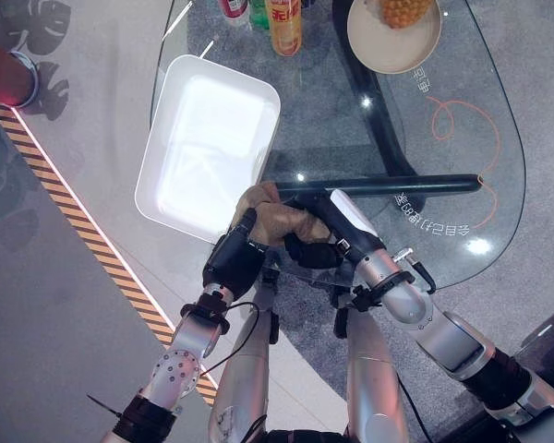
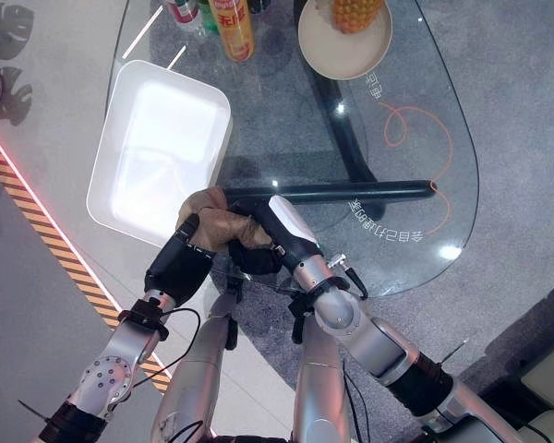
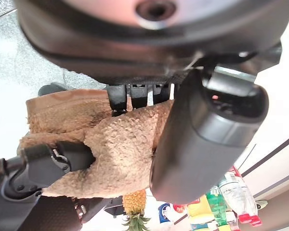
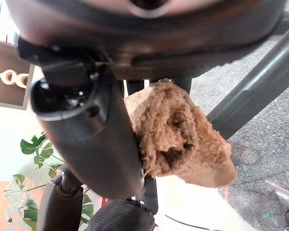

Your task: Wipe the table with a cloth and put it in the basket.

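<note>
A crumpled brown cloth (image 1: 277, 217) hangs above the near edge of the glass table (image 1: 443, 185), gripped between both hands. My left hand (image 1: 233, 263) comes in from the lower left, its fingers curled into the cloth (image 3: 120, 154) with the thumb (image 3: 207, 134) pressed against it. My right hand (image 1: 346, 221), white cover on its back, clamps the cloth (image 4: 178, 134) from the other side, fingers curled beneath. The white rectangular basket (image 1: 148, 185) lies just left of the hands, holding nothing.
At the table's far side stand several bottles (image 1: 284, 26) and a beige plate (image 1: 369, 41) with a pineapple (image 1: 402, 11). A dark bar (image 1: 415, 185) runs under the glass. On the floor at left are a red pot (image 1: 5, 78) and a striped strip (image 1: 74, 221).
</note>
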